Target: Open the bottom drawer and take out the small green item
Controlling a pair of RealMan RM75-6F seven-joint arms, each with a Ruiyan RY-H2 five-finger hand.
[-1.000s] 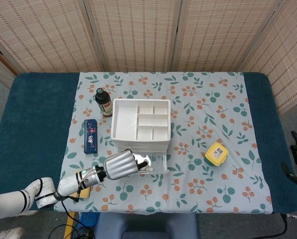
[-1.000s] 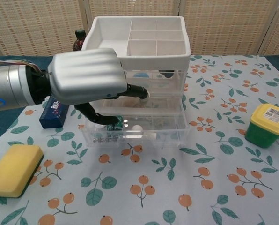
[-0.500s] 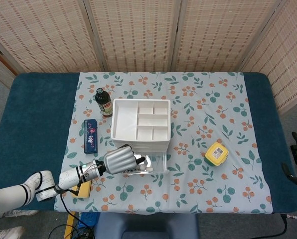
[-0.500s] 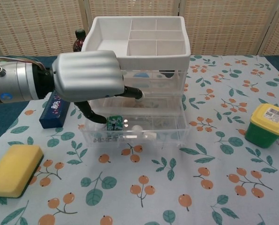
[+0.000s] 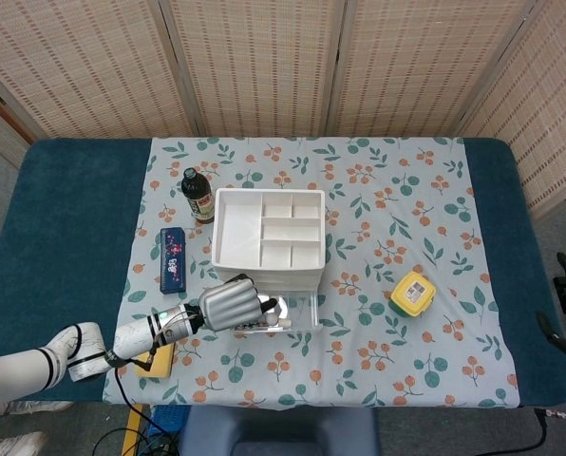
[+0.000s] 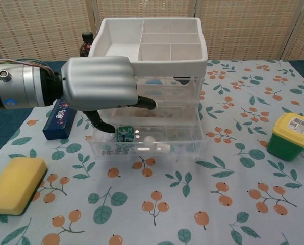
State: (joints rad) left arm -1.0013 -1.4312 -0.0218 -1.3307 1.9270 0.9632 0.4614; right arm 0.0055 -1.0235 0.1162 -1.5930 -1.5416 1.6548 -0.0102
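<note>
Clear plastic bottom drawer (image 6: 149,143) of white organizer (image 6: 147,38) is pulled out; small green item (image 6: 124,133) sits inside near its left front, w/ small white bits beside it. Left hand (image 6: 98,84) hovers over drawer's left end, dark fingertips (image 6: 103,126) curled down just beside green item, nothing visibly pinched. Right hand off the table at right.

A blue-topped table (image 5: 65,237) carries a floral cloth (image 5: 387,199). On the cloth, a white drawer unit (image 5: 268,237) stands mid-table, with a dark bottle (image 5: 198,196) and blue box (image 5: 173,258) to its left. A yellow sponge (image 6: 15,185) lies front-left of the unit and a yellow-lidded green tub (image 5: 412,293) to its right.
</note>
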